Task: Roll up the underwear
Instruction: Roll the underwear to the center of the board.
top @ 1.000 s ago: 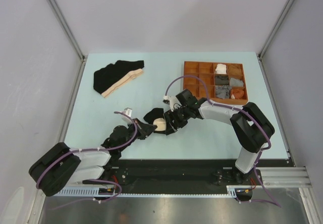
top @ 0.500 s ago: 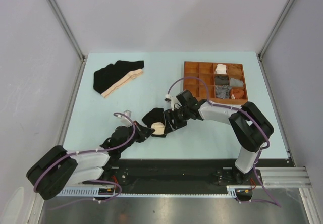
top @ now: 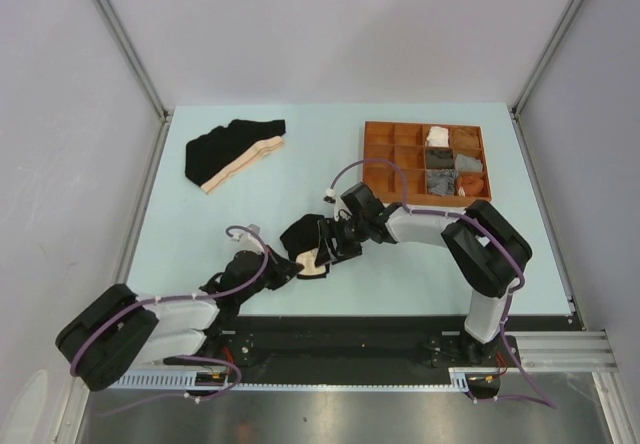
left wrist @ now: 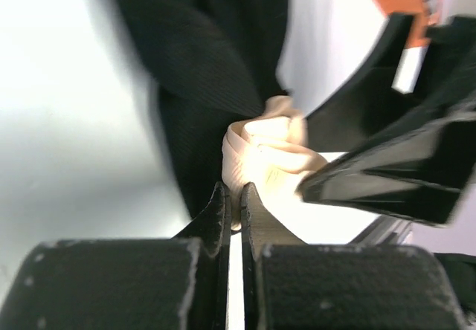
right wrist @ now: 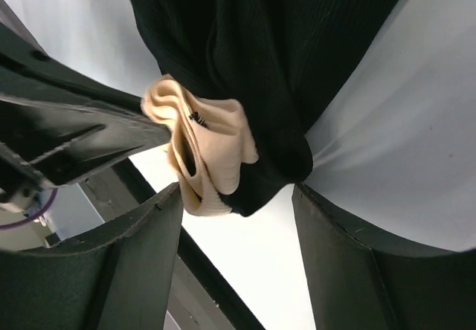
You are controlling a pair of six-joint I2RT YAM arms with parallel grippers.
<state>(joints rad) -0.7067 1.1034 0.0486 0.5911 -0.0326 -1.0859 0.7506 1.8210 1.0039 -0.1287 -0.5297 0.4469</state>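
Brief (top: 303, 242), loosely rolled, lies near the table's (top: 190, 224) front edge. Left gripper (left wrist: 232, 196), fingers pressed together, meets the beige waistband (right wrist: 212, 140), seemingly anchoring it. Right gripper (right wrist: 236, 196), spread, straddles the roll, probably to tighten it.

Left arm (top: 185, 314): low, stretched from the near edge toward tabletop (top: 220, 219) centre. Left gripper (top: 285, 264): fingers (left wrist: 216, 211) pressed together.
Right arm (top: 430, 222): elbow bent, reaching leftward. Right gripper (top: 325, 245): fingers (right wrist: 349, 256) spread wide.
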